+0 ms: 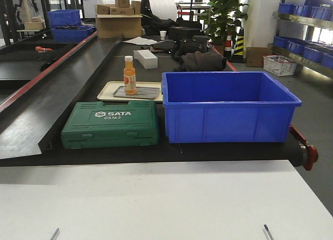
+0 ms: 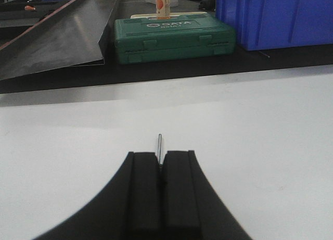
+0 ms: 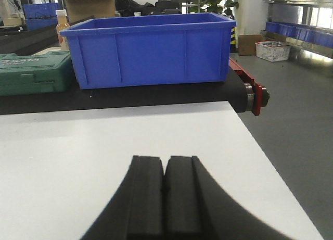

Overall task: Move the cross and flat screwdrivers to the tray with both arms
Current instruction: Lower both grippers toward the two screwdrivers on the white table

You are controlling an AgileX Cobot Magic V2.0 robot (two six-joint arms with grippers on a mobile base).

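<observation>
A: Two claws, both pinched narrow. On the left claw [image 2: 159, 155], a thin screwdriver shaft [image 2: 159, 142] pokes straight ahead over the white surface [image 2: 250, 125]. On the right claw [image 3: 164, 164], nothing shows between the pads.
B: Second screwdriver?
A: A second shaft tip [image 1: 267, 231] shows low right in the front view. Can't tell if it's held.
B: Tray?
A: The grey metal tray [image 1: 148, 92] is ahead, behind the green SATA case [image 1: 110, 124], nested in the beige tray [image 1: 106, 89], with an orange bottle [image 1: 129, 75] on it. Left arm looks nearer. Floor of the blue bin [image 1: 229, 117] is hidden.

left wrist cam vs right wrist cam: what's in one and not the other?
Only left wrist: a thin screwdriver shaft poking out between the shut fingers of the left gripper.
Only right wrist: the conveyor's red end, the floor and a white basket. No shaft shows at the shut right gripper.
Both: white table, green case, blue bin, orange bottle.
</observation>
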